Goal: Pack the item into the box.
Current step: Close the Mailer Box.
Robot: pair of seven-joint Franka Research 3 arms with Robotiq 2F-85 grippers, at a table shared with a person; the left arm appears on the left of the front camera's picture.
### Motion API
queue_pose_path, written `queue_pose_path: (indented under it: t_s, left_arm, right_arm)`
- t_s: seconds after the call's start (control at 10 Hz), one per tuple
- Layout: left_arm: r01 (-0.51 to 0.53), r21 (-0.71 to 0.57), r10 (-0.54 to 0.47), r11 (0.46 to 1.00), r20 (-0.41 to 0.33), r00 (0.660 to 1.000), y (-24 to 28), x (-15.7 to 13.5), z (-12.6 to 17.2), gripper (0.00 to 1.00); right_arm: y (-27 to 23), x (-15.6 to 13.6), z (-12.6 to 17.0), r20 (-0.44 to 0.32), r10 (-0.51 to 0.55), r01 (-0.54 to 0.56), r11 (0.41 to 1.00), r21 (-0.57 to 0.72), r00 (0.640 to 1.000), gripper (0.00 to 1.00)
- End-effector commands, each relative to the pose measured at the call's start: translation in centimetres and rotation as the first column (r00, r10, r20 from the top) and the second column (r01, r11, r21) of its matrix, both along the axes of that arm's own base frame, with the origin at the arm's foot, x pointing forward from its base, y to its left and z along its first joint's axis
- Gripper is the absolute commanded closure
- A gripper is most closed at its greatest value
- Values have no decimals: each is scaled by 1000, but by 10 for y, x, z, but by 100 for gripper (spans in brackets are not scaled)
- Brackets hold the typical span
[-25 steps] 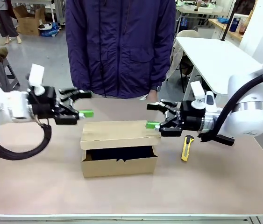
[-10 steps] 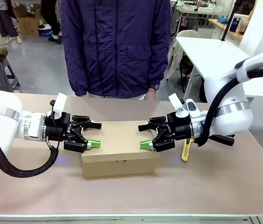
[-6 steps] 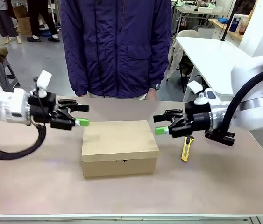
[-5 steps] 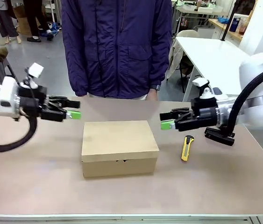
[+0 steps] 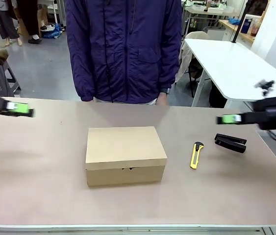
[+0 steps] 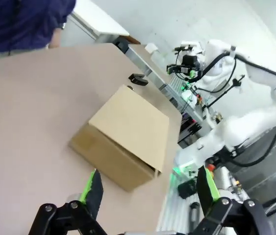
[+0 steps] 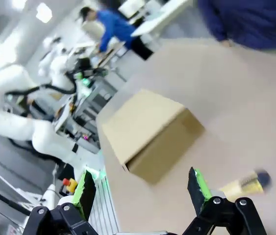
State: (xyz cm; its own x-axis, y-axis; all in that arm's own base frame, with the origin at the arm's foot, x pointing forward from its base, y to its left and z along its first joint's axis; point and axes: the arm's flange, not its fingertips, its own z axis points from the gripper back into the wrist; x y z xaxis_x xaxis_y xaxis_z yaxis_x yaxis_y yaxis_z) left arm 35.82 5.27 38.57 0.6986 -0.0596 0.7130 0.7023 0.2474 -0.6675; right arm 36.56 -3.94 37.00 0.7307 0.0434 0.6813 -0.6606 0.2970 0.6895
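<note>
Cardboard first: the box [image 5: 126, 154] sits shut near the middle of the surface [image 5: 39, 186], its flap lid lying flat and the small tab notch facing our side. We cannot see the item; with the lid down nothing of the box's inside shows, so we judge it to be inside and cannot check it. In both wrist views the box [image 6: 128, 142] [image 7: 150, 134] reads as a plain closed carton with nothing on top.

We take the packing to be at its end: lid closed, both arms well clear of the box. If anything is left, it would be a check that the front tab is seated, which would call for a light press at the near edge of the lid.

Our left tool [image 5: 17, 107] hangs by the left edge of the surface, released, its green pads standing apart in its wrist view [image 6: 147, 188]. Our right tool [image 5: 231, 119] hangs near the right edge, just as slack, jaws spread and holding nothing [image 7: 140, 188].

Between the box and the right edge lie a yellow utility knife [image 5: 194, 154] and a black stapler [image 5: 230, 143], both apart from the box. A person [image 5: 123, 49] stands at the far edge. Both tools are blurred in the front view, and the right wrist view is soft throughout.
</note>
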Motion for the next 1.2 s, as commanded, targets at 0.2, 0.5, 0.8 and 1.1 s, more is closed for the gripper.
queue_pose_path:
  t_s: [0.2,0.5,0.8,1.1]
  left_arm:
    - [-134,197,166,971,-155,974,60,-55,-2,0]
    - [-235,157,257,959,-132,957,91,-55,-21,0]
    - [-193,189,222,963,-141,965,102,-45,-6,0]
    - [-193,189,222,963,-141,965,102,-45,-6,0]
  right_arm:
    - [-72,-82,-11,-225,-160,165,986,2,961,0]
    - [-110,-53,-13,-204,-185,186,982,-16,961,0]
    - [-110,-53,-13,-204,-185,186,982,-16,961,0]
    - [-110,-53,-13,-204,-185,186,982,-16,961,0]
